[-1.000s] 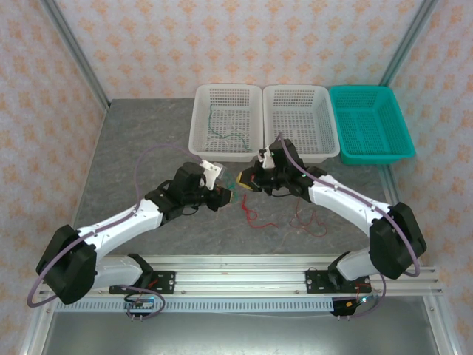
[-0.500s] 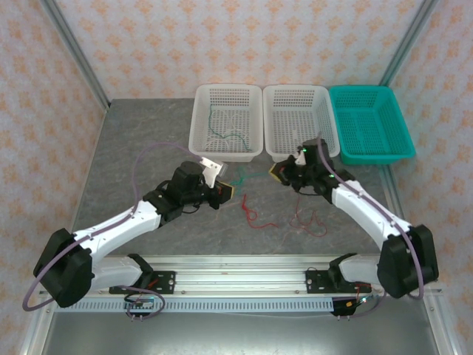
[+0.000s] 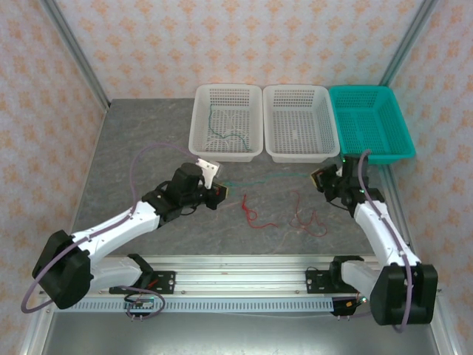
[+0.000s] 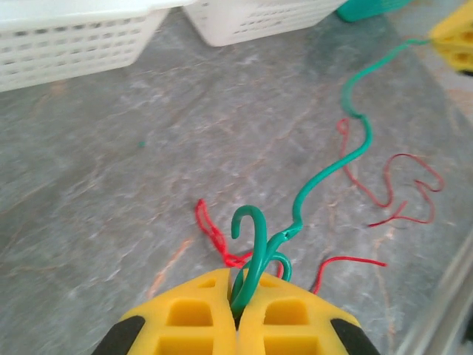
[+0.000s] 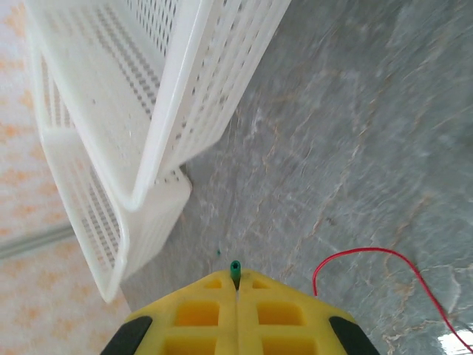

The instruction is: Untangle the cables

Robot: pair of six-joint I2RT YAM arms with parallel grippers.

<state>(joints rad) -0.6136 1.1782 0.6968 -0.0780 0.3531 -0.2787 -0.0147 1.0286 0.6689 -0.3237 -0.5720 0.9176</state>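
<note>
From above, the teal-green cable (image 3: 266, 178) stretches between the left gripper (image 3: 222, 191) and the right gripper (image 3: 318, 176). The red cables (image 3: 251, 211) lie loose on the table (image 3: 148, 148) nearby. Left wrist: closed yellow jaws pinch the teal-green cable's looped end. Right wrist: closed jaws clamp its tip.

Matt grey stone-look table (image 3: 133, 148), white perforated plastic baskets (image 3: 227, 154), teal plastic basket (image 3: 373, 154), green cable (image 4: 329, 174) with smooth plastic coating, matt yellow plastic fingers (image 4: 222, 322), metal rail (image 3: 236, 265).
</note>
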